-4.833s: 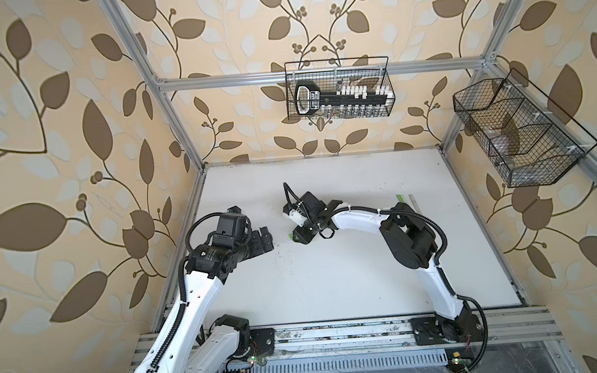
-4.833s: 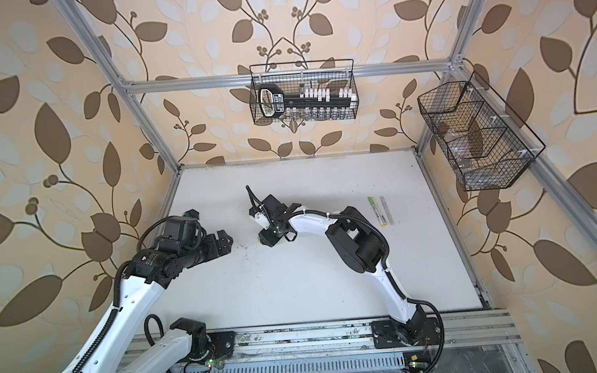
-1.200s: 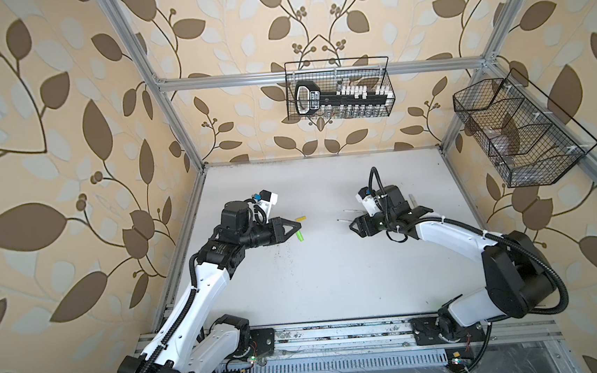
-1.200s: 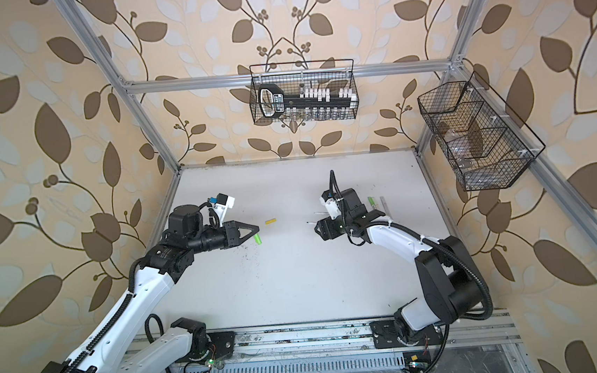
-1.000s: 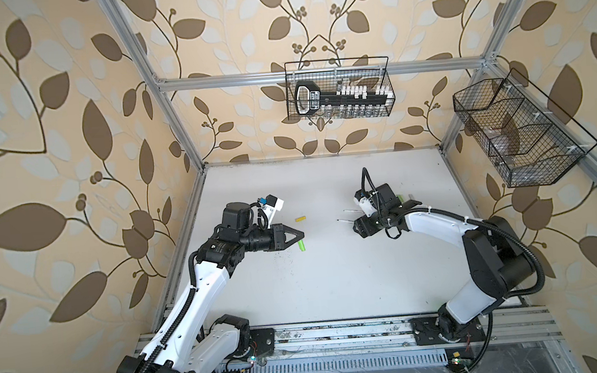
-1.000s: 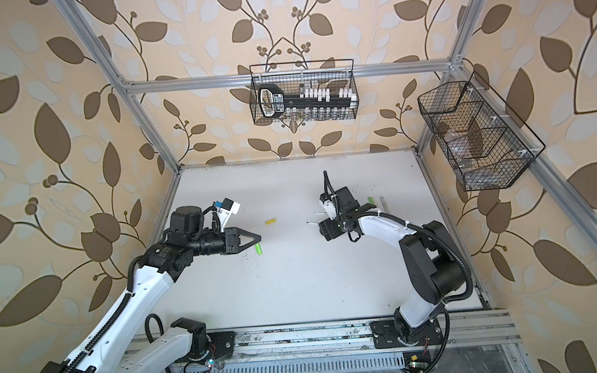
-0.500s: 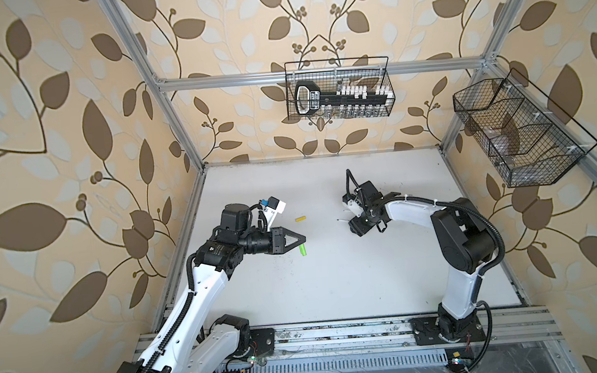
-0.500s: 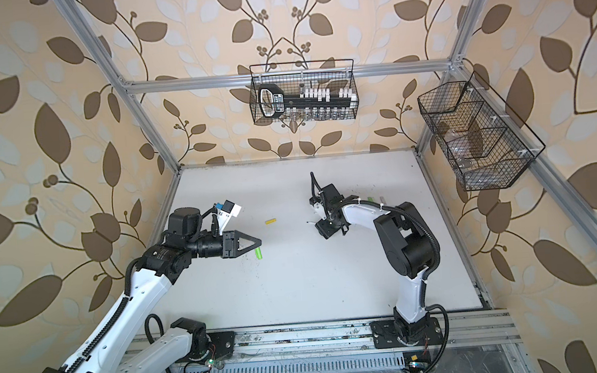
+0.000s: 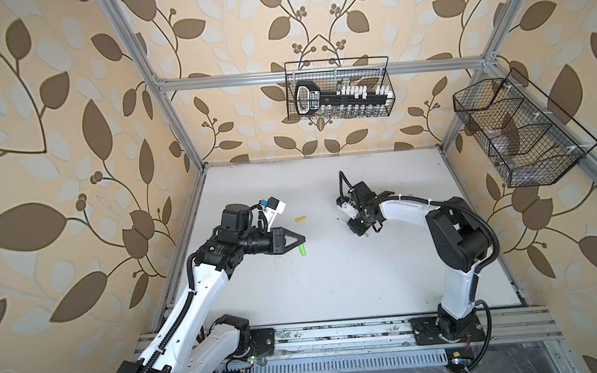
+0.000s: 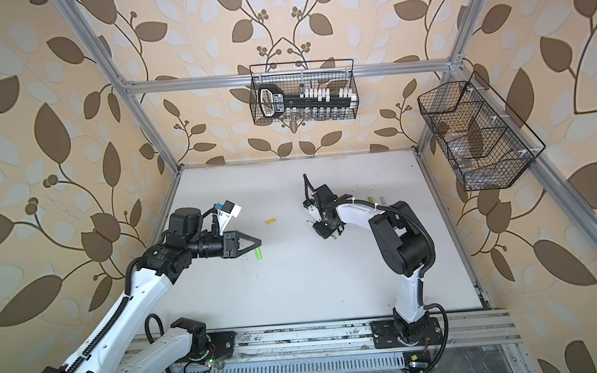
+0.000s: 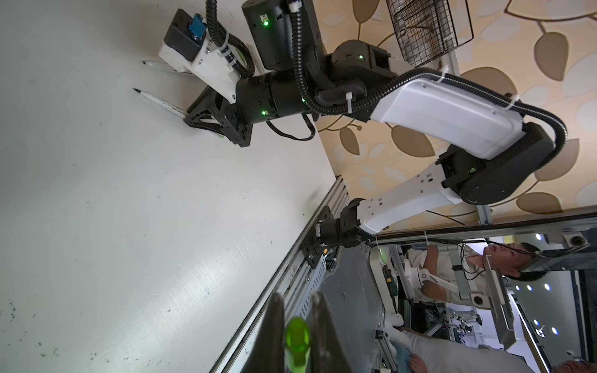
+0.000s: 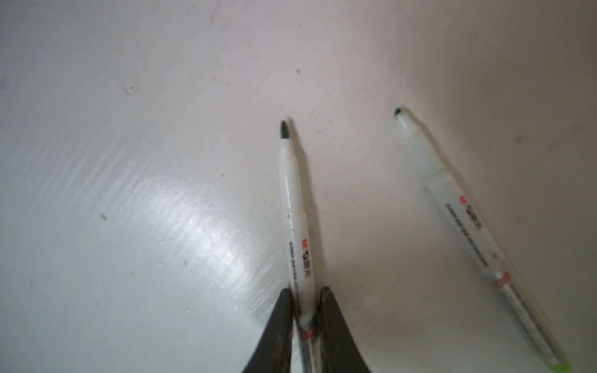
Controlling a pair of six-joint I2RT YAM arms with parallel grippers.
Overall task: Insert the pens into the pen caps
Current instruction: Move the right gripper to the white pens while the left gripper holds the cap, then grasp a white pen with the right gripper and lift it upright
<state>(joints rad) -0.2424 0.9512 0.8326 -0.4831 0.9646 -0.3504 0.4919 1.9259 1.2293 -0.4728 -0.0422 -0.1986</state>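
Pens: two observed, both right of the table's centre. One pen (image 12: 297, 210), white-bodied with a dark green tip, sits between the fingers of the right gripper (image 12: 305, 294). The fingers are drawn in against the barrel on both sides, toward its tail end. Its tip points left in a top view. The pen is not lifted off the table (image 9: 333, 283). The second pen (image 12: 468, 232) lies flat just beside it, not touching, tip pointing much the same way and green tail end showing.

Caps: the left gripper (image 9: 303, 238) is left of centre, level with the table and pointing right. Its fingers are closed on a green cap (image 9: 303, 249), which the left wrist view shows pinched between them. A yellow cap (image 9: 300, 218) lies loose on the table just beyond that gripper, on the far side, untouched. In a top view two short pieces lie at the right, beyond the right arm. They appear to be the ends of two longer things, one green and one pale, but are too small to confirm.

The two grippers are well apart.
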